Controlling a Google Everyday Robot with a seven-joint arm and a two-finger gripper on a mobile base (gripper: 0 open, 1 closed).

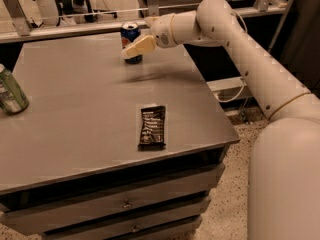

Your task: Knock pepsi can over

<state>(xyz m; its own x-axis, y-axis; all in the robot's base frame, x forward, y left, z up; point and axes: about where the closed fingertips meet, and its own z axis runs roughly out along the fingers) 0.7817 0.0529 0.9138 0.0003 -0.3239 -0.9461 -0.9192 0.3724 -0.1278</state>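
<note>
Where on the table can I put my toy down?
Biggest bare patch: mid table, between the green can and the black wrapper. The front left corner is bare too. Crowded: the back edge, where the end effector is by the pepsi can.
</note>
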